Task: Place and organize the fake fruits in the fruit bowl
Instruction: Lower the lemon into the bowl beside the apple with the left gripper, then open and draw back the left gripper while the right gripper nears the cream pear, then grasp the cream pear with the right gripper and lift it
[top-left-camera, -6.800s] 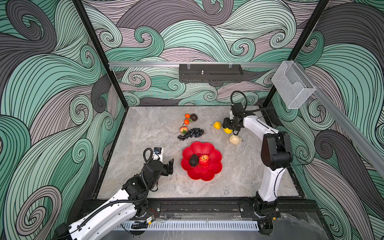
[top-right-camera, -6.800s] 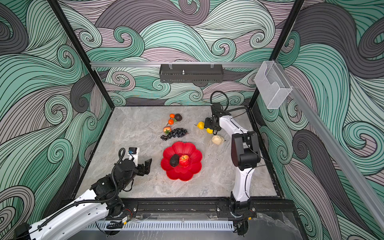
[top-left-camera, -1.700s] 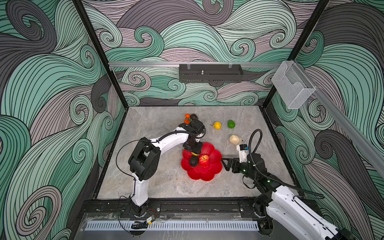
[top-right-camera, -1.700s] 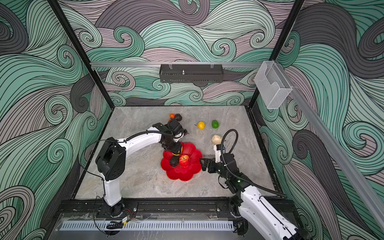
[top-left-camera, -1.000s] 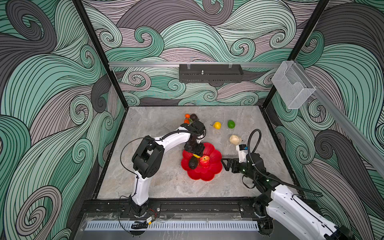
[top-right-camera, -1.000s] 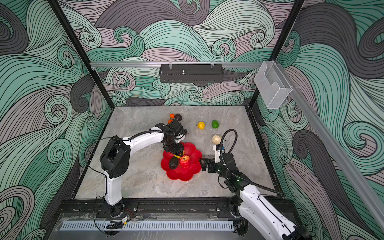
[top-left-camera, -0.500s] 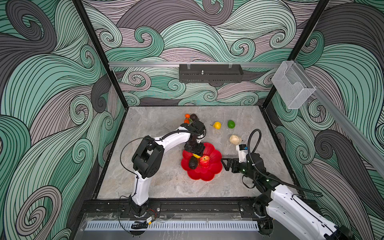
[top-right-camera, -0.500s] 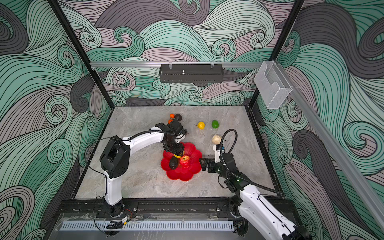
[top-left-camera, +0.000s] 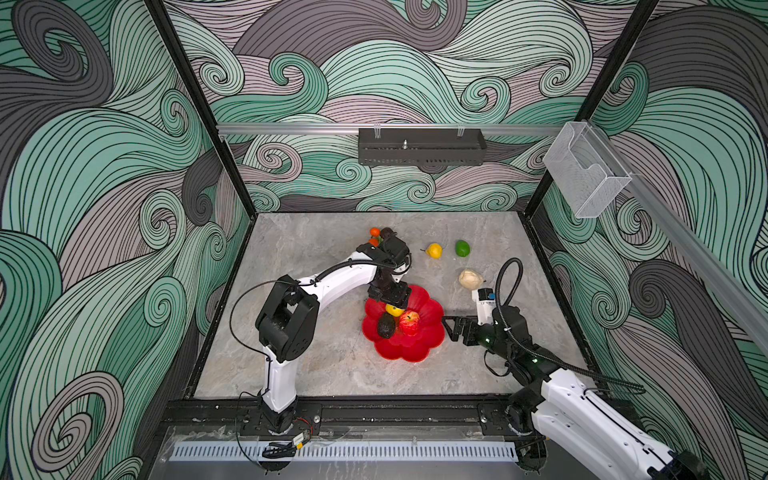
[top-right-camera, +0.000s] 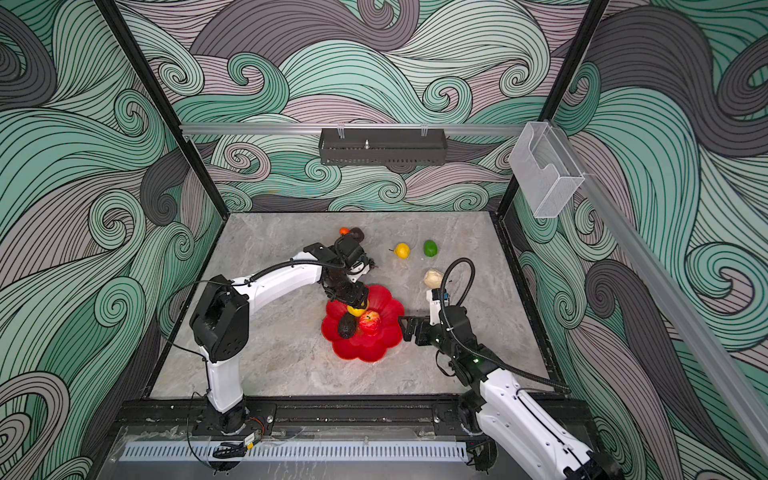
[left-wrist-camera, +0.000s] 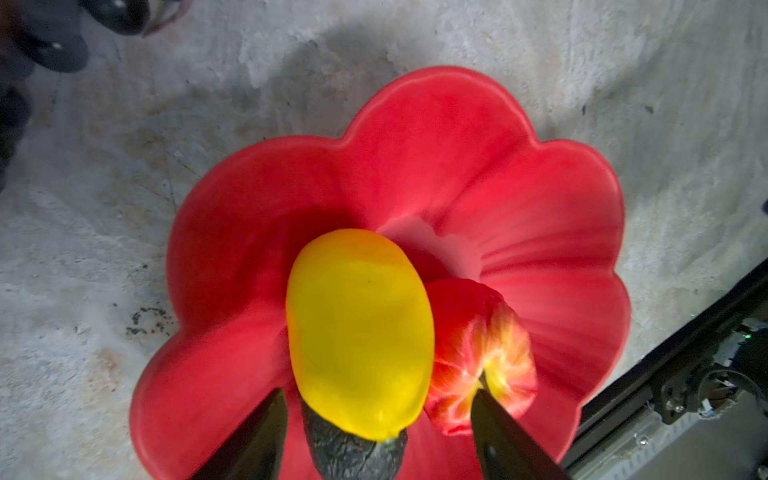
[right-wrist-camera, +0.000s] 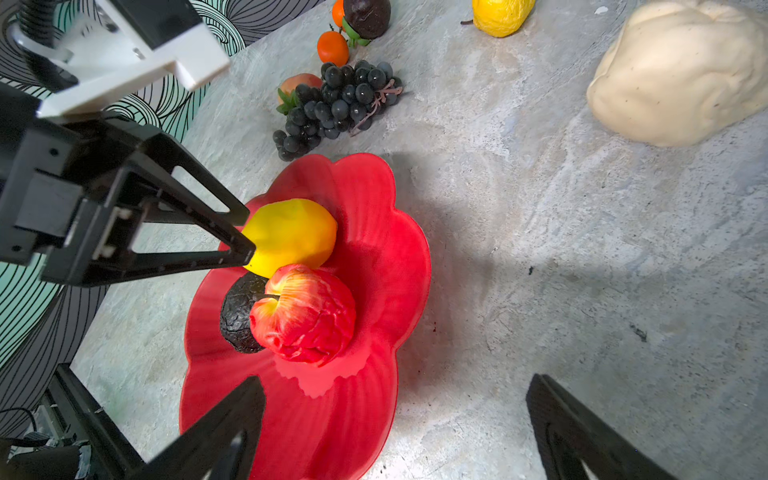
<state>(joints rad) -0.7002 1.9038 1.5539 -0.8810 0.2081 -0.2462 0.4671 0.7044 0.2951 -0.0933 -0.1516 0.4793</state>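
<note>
**A:** How far along are you?

**B:** Three fruits in, I'd judge; from the left, tangerines (top-left-camera: 375, 231), a mangosteen and the grape bunch (right-wrist-camera: 336, 104) lie out on the table (top-left-camera: 332, 365); your left gripper (top-left-camera: 392, 300) stands spread around the lemon (top-left-camera: 394, 309), which rests in the fruit bowl (top-left-camera: 419, 353) against the avocado (top-left-camera: 386, 326) and apple (top-left-camera: 409, 322).

**A:** And rightward?

**B:** Yellow pear (top-left-camera: 434, 251), lime (top-left-camera: 462, 248) and cream pear (top-left-camera: 470, 278) remain outside; your right gripper (top-left-camera: 448, 329) hangs wide, empty, beside the rim.
</note>
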